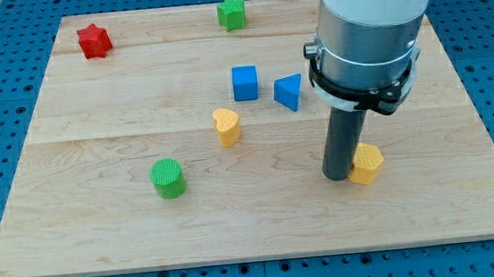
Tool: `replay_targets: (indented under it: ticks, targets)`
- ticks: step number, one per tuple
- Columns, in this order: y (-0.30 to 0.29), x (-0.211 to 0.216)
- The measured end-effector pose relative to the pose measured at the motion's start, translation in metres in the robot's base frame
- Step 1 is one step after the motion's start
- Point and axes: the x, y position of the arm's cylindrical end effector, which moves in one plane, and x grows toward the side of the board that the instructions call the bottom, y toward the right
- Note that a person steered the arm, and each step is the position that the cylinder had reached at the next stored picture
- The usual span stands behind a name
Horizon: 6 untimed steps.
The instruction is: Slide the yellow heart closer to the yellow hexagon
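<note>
- My tip is seen resting on the wooden surface, in the view's lower right part.
- No hand is fitted: the arm ends in a plain dark rod, so nothing is grasped or clenched.
- The yellow hexagon lies just beside the tip, on its right in the view, and appears to touch the rod.
- The yellow heart is found near the middle of the surface, well apart from the tip, up and to the view's left of it.
- A blue cube and a blue triangular block stand above the heart, towards the view's top.
- A green cylinder lies at lower left; a red star and a green star are placed along the top edge.
</note>
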Motion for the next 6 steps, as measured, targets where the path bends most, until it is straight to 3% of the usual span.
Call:
replay_targets:
  ticks: [1, 2, 4, 6]
  targets:
    - [0.007, 0.003]
    - [-0.022, -0.03]
    - [-0.126, -0.042]
    - [-0.14, -0.049]
